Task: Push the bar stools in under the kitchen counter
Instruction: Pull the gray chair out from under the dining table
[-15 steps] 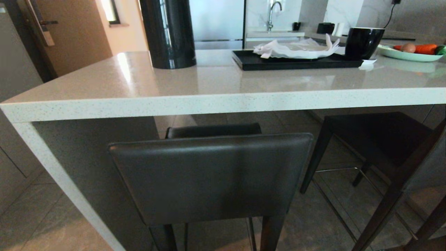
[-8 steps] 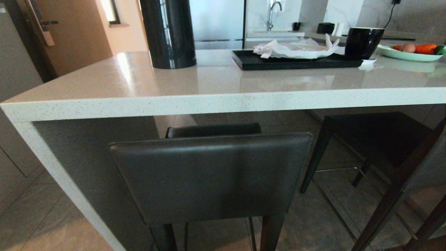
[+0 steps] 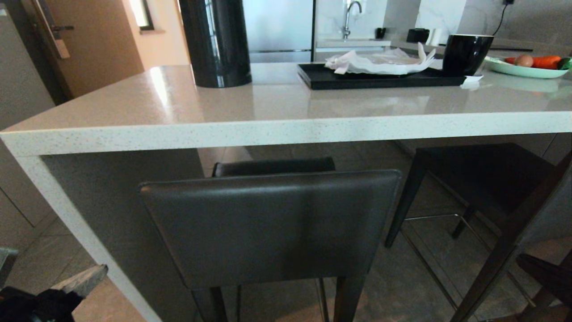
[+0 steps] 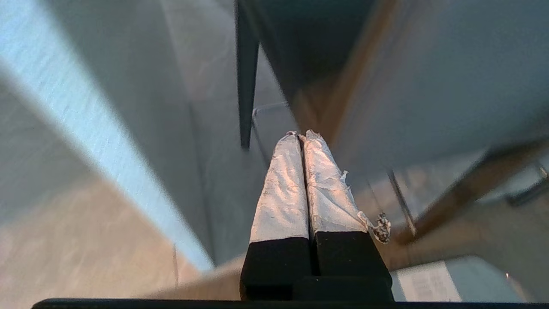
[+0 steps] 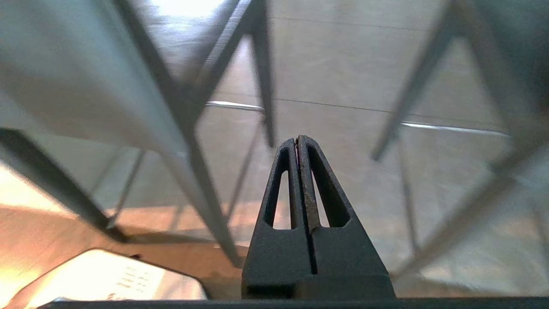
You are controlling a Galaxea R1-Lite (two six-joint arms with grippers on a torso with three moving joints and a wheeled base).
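Near bar stool (image 3: pixel 270 226) sits bottom centre, its backrest just short of the counter (image 3: pixel 286 129) edge, seat tucked under. Second stool (image 3: pixel 487 179) is at right, angled. Left tool (image 3: pixel 76 281) pokes in at bottom left, fingers pressed together, holding nothing. Right tool (image 5: pixel 299 139) is closed too, empty.

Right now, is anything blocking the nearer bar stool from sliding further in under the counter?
Nothing visible blocks it. The nearer bar stool faces the open space below the kitchen counter; bare floor shows under the slab. The second stool stands off to its right. Both grippers are shut, touching nothing.
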